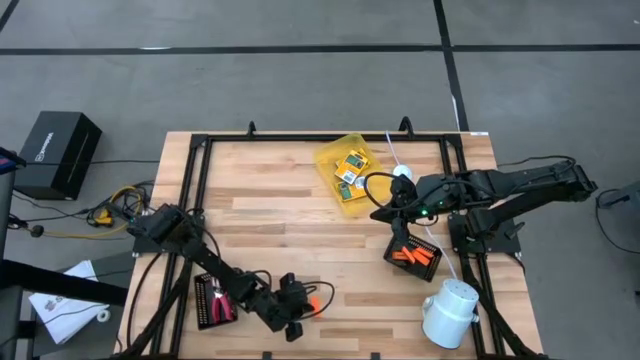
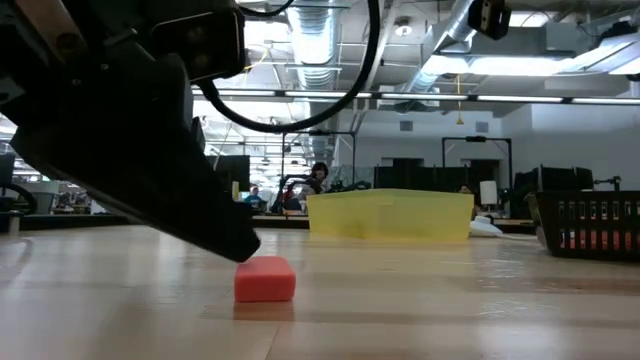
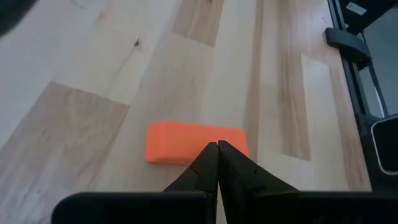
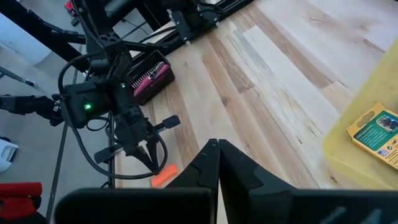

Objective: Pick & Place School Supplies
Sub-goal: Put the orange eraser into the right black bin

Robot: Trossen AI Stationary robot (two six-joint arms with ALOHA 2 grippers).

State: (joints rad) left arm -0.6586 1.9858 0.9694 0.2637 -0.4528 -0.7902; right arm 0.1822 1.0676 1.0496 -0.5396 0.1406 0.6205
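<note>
Orange stick (image 3: pixel 194 143) loose on table; card boxes (image 1: pixel 349 167) in yellow tray (image 1: pixel 330 153).

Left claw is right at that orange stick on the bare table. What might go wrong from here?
The left claw is shut, tips at the orange stick lying flat on the table. Coming down like that, it would likely shove the stick instead of gripping it. It may also scrape the wood, since the stick lies low.

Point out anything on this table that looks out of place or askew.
One orange stick lies loose on the bare wood by the left gripper, whose fingers are shut and empty, while the other orange sticks sit in the black tray under the right gripper. The yellow tray sits askew to the table edges.
</note>
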